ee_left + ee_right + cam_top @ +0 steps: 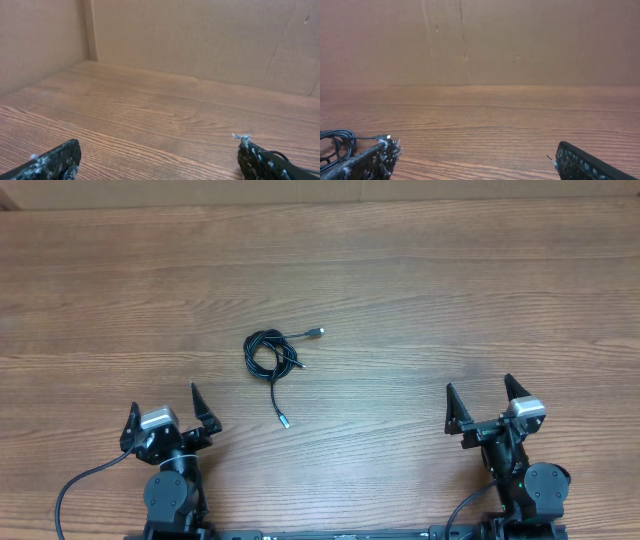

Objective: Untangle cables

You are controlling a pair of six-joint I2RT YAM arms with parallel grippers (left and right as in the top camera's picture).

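**Both hands open, cables not yet touched**

The job is at its very start. The thin black cables (270,358) with small silver tips lie in a small round loop on the brown wooden surface (420,300). Nothing holds them.

The left hand (164,397) sits near the bottom edge, with its two fingers wide apart and nothing between them. The right hand (478,382) sits far over on the other side, also wide apart and empty.

The loop lies between the two hands but closer to the left hand, up and a little to the side of it. One plug end (318,331) sticks out at the top of the loop. Another plug end (285,421) hangs down toward the hands. The right wrist view shows the cables (337,142) at its left edge.

I think the first step is to reach for the loop. The next move calls for a hand to come down over one loose end and pinch it. The cord is thin and flat on the surface, so the fingers must go very low.
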